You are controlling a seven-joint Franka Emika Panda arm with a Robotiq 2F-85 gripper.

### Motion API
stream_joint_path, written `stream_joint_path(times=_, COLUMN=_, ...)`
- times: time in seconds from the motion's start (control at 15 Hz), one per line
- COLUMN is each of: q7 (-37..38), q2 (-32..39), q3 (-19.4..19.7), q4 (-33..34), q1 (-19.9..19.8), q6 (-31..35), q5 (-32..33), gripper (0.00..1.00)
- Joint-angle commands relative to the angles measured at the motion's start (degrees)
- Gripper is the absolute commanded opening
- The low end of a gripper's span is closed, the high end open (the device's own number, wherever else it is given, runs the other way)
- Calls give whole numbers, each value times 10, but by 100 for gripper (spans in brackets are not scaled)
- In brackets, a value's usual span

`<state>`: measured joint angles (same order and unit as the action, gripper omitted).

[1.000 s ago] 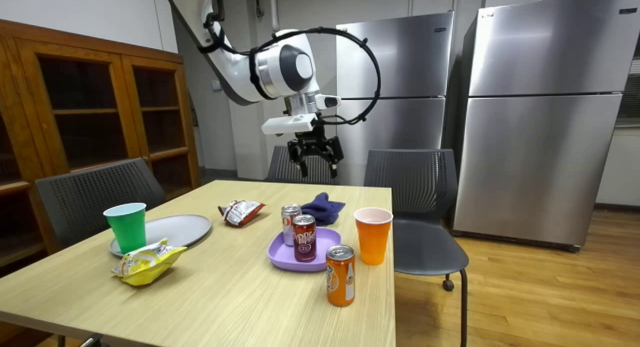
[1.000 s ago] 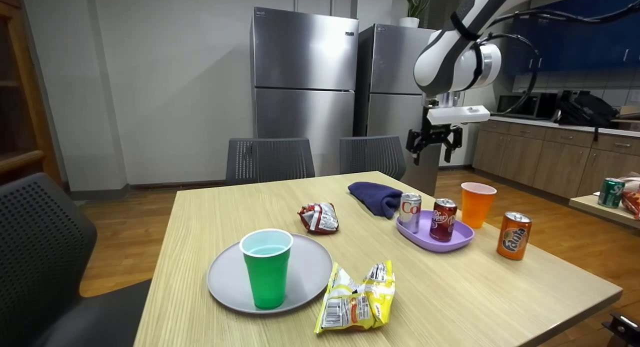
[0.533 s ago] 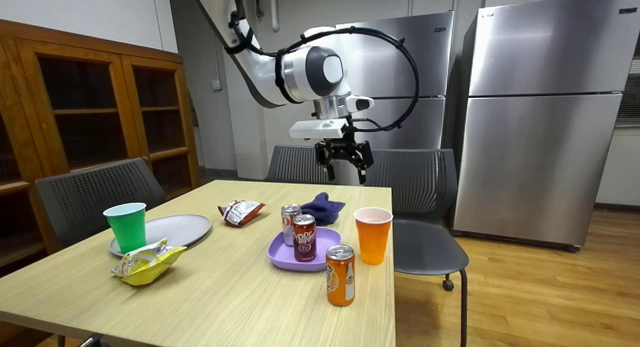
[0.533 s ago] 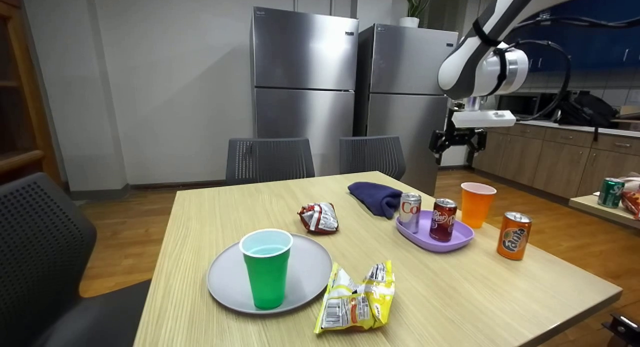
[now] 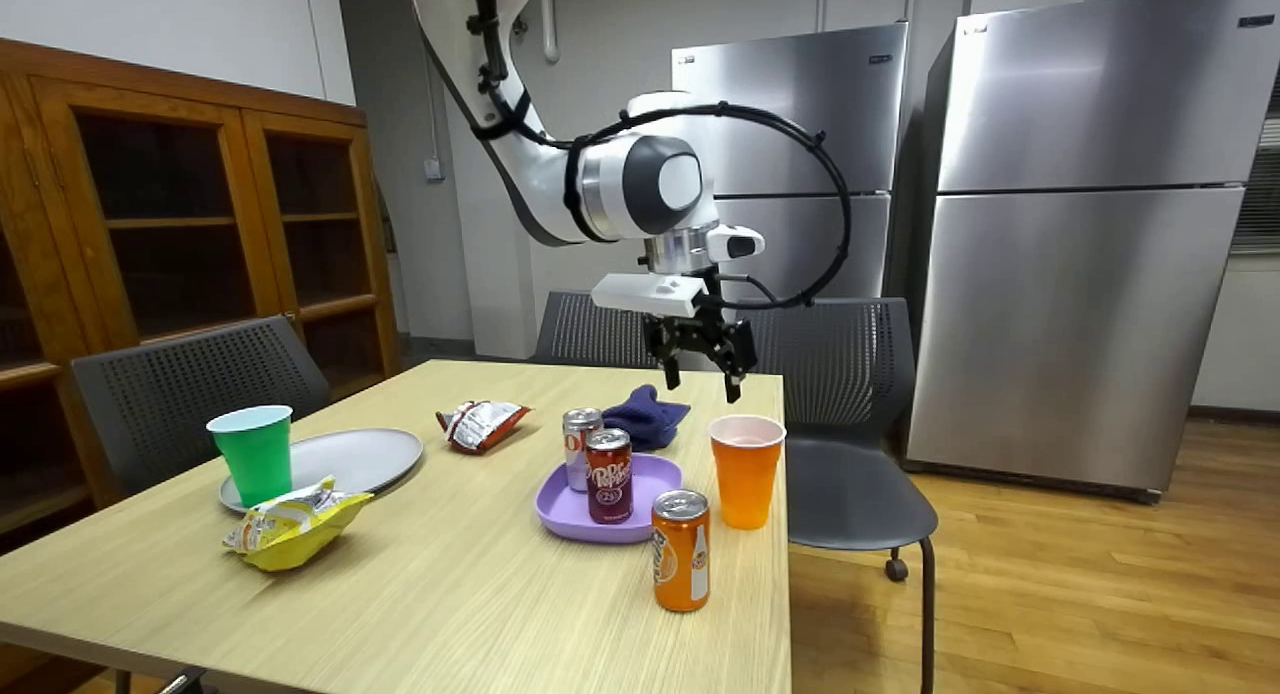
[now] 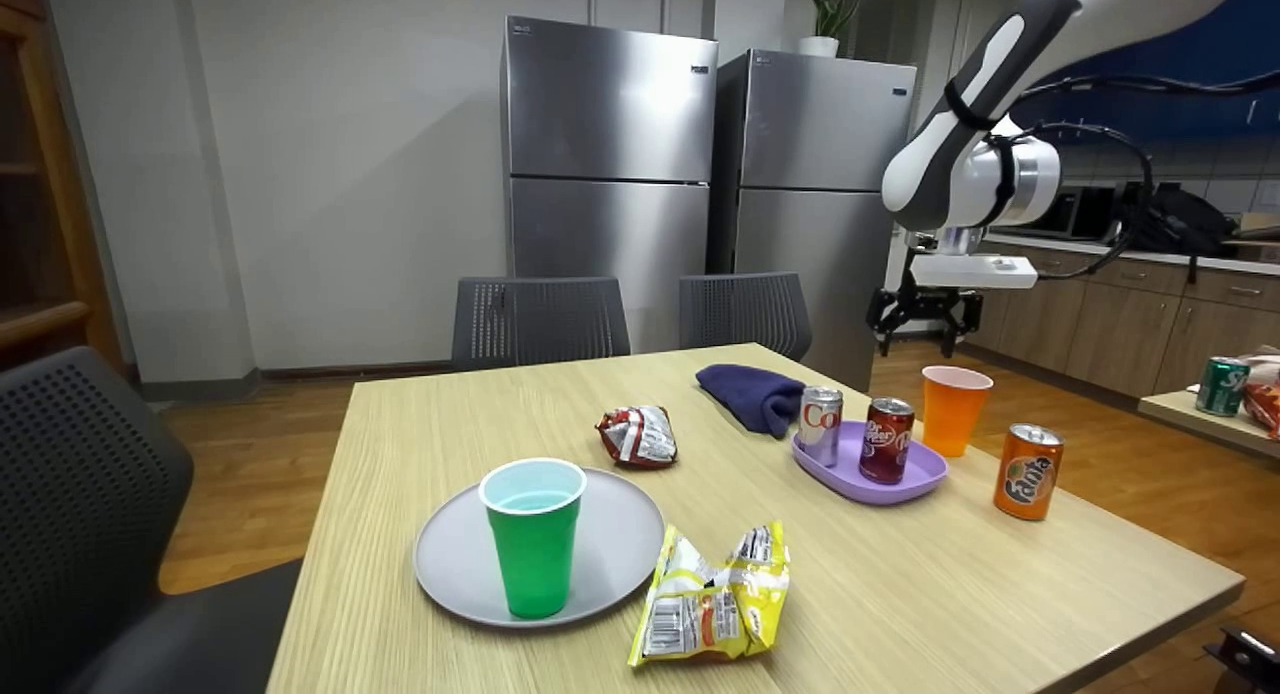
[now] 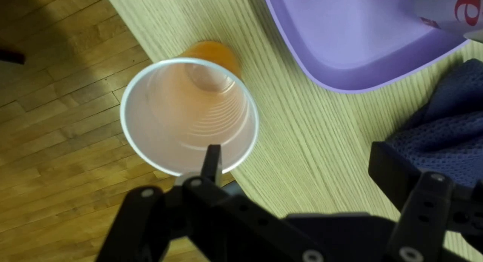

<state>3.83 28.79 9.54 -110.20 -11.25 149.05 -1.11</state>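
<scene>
My gripper [image 5: 703, 386] stands open with nothing between its fingers, above the table's far right part. In both exterior views it is nearest an orange cup [image 5: 746, 486], with the fingertips slightly higher than the rim. The wrist view shows the cup [image 7: 188, 114] from above, one finger overlapping its rim; I see no grip on it. A dark blue cloth [image 7: 449, 130] lies beneath the opposite finger. Beside the cup is a purple tray [image 6: 925, 472] bearing an upright Dr Pepper can [image 5: 609, 479] and a Diet Coke can [image 6: 820, 429]. An orange Fanta can [image 6: 1028, 474] stands near the cup.
A green cup [image 6: 537, 559] stands on a grey plate [image 6: 620, 534]. Beside it lies a yellow snack bag [image 6: 710, 604], and a red-and-white bag [image 6: 638, 436] sits farther back. Chairs [image 5: 830, 424] surround the table [image 5: 470, 584]. Behind are steel refrigerators [image 5: 1080, 324].
In both exterior views the arm has swung to the right, then come down towards the orange cup. The gripper has stayed open; the objects on the table have not moved.
</scene>
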Motion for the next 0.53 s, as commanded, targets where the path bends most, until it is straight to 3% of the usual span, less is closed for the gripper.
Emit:
stream_joint_path(times=0.0, q7=-18, q2=23, q3=-14, q4=6, q1=-15, q6=26, q5=-22, gripper=100)
stream_joint_path(times=0.47, q7=-15, q2=70, q3=-16, q4=23, q1=-17, q6=40, q5=-34, gripper=100)
